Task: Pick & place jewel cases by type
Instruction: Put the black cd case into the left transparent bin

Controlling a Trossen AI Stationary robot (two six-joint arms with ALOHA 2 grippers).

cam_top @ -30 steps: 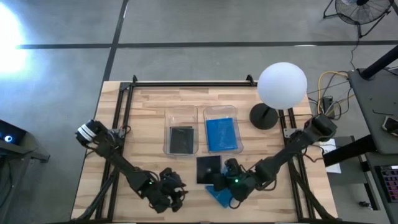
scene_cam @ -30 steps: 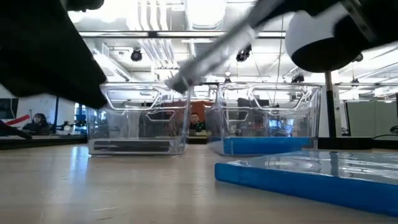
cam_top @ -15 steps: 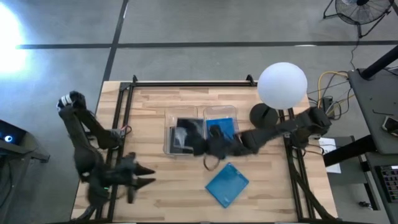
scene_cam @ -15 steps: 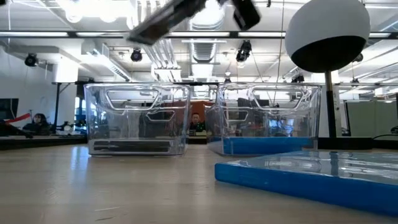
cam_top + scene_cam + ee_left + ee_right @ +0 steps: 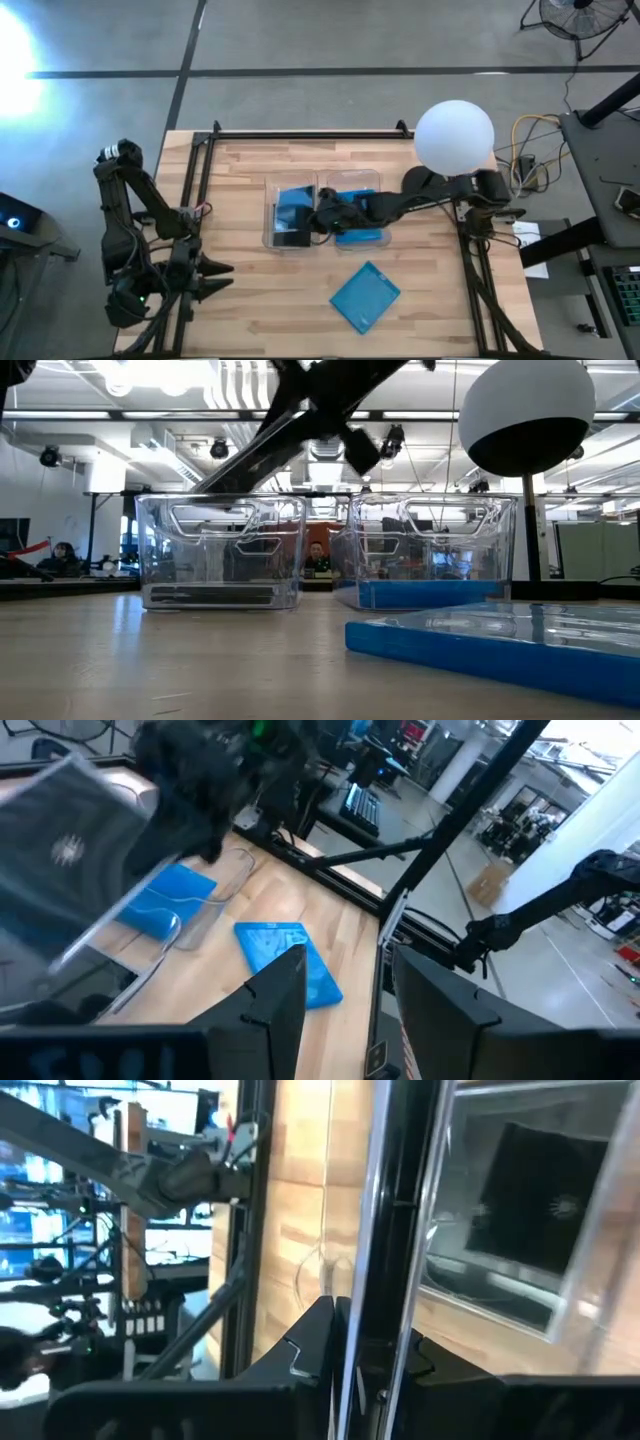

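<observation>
My right gripper (image 5: 318, 212) reaches in from the table's right and is shut on a glossy dark jewel case (image 5: 293, 208), held tilted over the left clear bin (image 5: 268, 225). In that bin another dark case (image 5: 290, 238) lies flat. The right bin (image 5: 384, 205) holds blue cases (image 5: 358, 232). One blue case (image 5: 365, 297) lies flat on the table, near the front. My left gripper (image 5: 215, 278) stands open at the table's left edge, touching nothing. My right gripper pinches the dark case between its two fingers (image 5: 310, 1355), one on each flat face, at the case's edge (image 5: 372, 1330) nearest the arm. The fingers slant down from the table's right. The case is lifted clear and tilted, its free end (image 5: 215, 482) lowest, by the left bin's rim.
A lamp with a white globe (image 5: 453, 135) and black base (image 5: 425, 187) stands at the back right, close to my right arm. Black frame rails (image 5: 300, 133) run along the table's far and side edges. Bare wood lies left of the bins.
My right gripper has carried the dark case up off the table's near middle, toward the far edge and leftward, to above the left bin, where the case now tilts. My left gripper has drawn back from the near middle to the table's left edge and risen, staying open.
</observation>
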